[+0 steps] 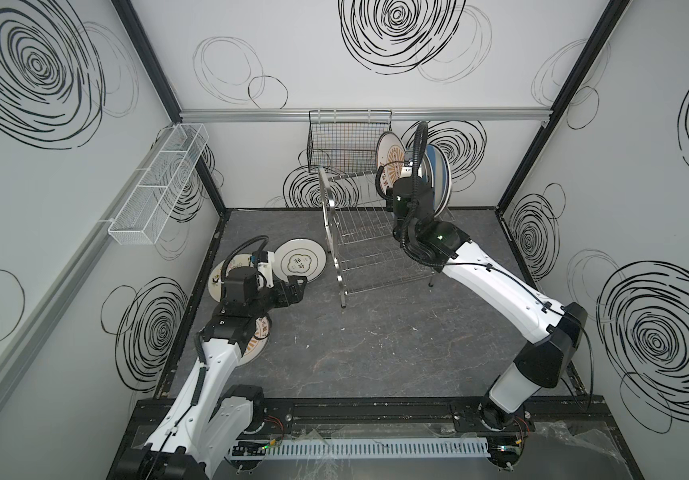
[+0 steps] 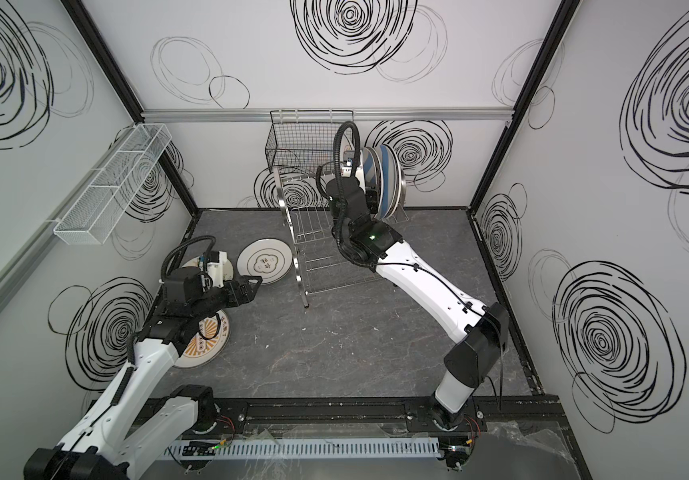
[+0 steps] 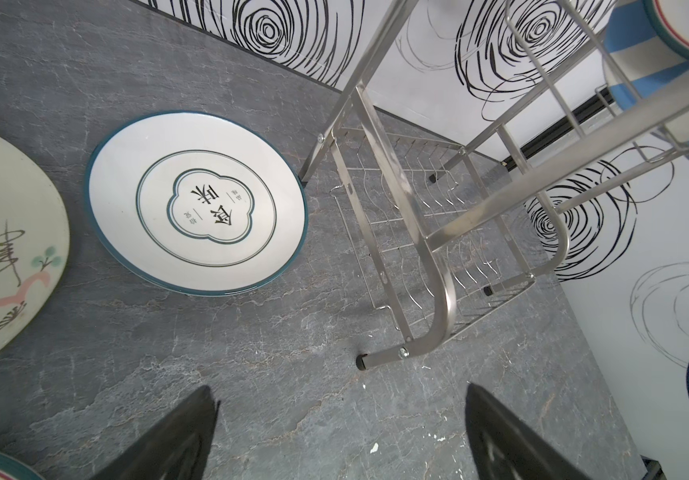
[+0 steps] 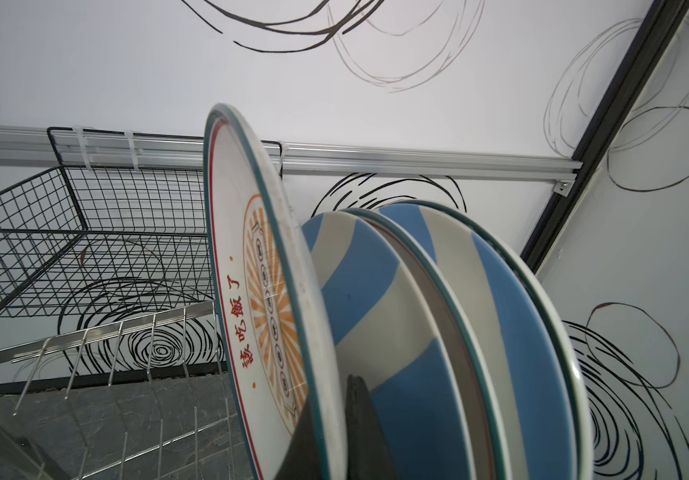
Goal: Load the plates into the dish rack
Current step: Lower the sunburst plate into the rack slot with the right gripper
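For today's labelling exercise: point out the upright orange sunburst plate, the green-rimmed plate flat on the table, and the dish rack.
upright orange sunburst plate (image 4: pixel 270 299), right wrist view, on its sunburst centre.
green-rimmed plate (image 3: pixel 197 203), left wrist view, on its central emblem.
dish rack (image 3: pixel 583 166), left wrist view, on its arched end tube.

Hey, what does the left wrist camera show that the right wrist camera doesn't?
Left wrist only: a green-rimmed plate and a cream plate lying flat on the table, plus the open left fingers. Right wrist only: right fingers pinching the orange sunburst plate, and the black wire basket. Both: the dish rack and blue-striped plates standing in it.
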